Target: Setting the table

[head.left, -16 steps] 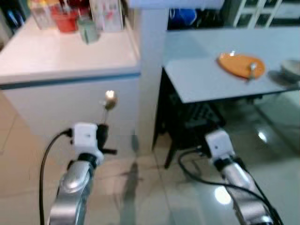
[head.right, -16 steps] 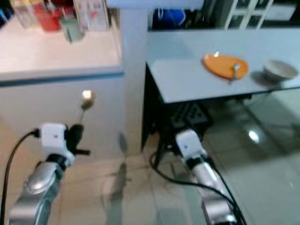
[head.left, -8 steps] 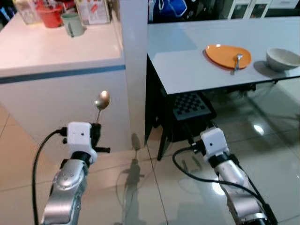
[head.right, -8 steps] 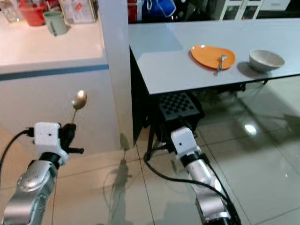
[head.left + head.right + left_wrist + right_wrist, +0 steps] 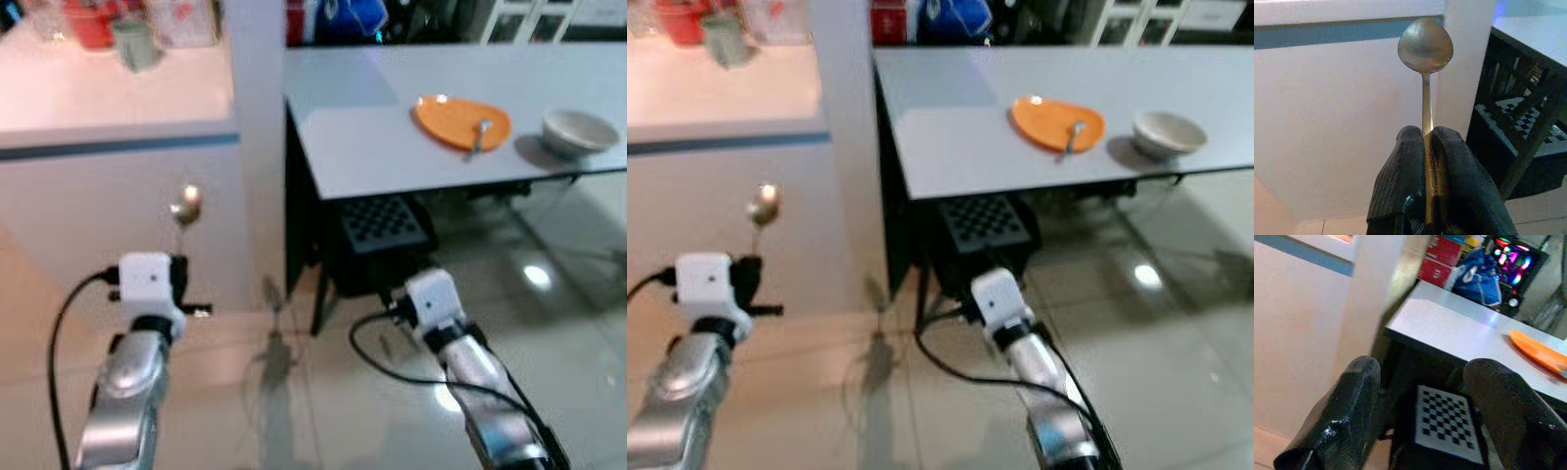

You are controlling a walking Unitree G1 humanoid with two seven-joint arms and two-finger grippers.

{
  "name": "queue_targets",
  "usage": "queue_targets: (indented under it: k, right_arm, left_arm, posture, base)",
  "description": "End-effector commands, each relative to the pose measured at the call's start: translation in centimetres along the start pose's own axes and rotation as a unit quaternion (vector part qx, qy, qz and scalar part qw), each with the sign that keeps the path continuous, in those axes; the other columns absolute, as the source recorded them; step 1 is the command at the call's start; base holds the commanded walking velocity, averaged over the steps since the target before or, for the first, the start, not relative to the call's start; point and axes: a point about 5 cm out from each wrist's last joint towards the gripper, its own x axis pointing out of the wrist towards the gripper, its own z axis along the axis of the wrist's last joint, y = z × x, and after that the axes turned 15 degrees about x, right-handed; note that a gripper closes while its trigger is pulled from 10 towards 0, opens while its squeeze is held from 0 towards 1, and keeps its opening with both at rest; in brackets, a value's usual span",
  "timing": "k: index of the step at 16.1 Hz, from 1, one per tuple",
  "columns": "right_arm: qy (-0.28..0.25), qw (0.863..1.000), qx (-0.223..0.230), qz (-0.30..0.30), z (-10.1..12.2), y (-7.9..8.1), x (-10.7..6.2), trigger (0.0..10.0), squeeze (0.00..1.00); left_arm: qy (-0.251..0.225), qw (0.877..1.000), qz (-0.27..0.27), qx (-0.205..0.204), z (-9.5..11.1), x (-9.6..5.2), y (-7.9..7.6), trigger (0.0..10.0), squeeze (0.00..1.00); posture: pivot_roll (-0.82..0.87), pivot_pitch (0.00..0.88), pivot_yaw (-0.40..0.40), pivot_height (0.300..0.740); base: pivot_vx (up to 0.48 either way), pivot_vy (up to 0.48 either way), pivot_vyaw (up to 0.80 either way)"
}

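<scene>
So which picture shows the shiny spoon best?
The left wrist view: the shiny metal spoon stands upright and sharp, its handle pinched in the left hand. In both eye views it is just a small blurry spoon above that hand.

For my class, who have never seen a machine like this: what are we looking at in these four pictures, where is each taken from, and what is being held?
This is a walking household robot with two silver arms. Two pictures come from cameras in its head, looking down; two come from cameras on its wrists. The left pincer is shut on a metal spoon, held upright with the bowl on top. The right pincer is open and holds nothing. Ahead on the robot's right stands a grey table carrying an orange plate with a piece of cutlery on it and a pale bowl. On its left is a white counter.
</scene>
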Motion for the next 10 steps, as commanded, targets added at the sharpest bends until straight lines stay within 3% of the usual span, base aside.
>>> queue_targets:
  k: [1,10]
  right_arm:
    - [0.007,1.0,-0.008,-0.009,-0.13,-0.82,-0.43,10.0,0.0]
    - [0.008,1.0,-0.006,-0.012,-0.27,-0.82,-0.45,10.0,0.0]
  left_arm:
    - [0.003,1.0,-0.009,-0.002,0.19,0.27,-0.77,0.0,0.0]
    - [-0.01,1.0,-0.002,0.01,0.74,0.98,-0.89,0.0,0.0]
  posture:
    - [0.07,0.075,-0.002,0.74]
    - [0.06,0.054,0.009,0.74]
  base:
    - [0.319,-0.356,0.0]
    - [0.299,-0.371,0.0]
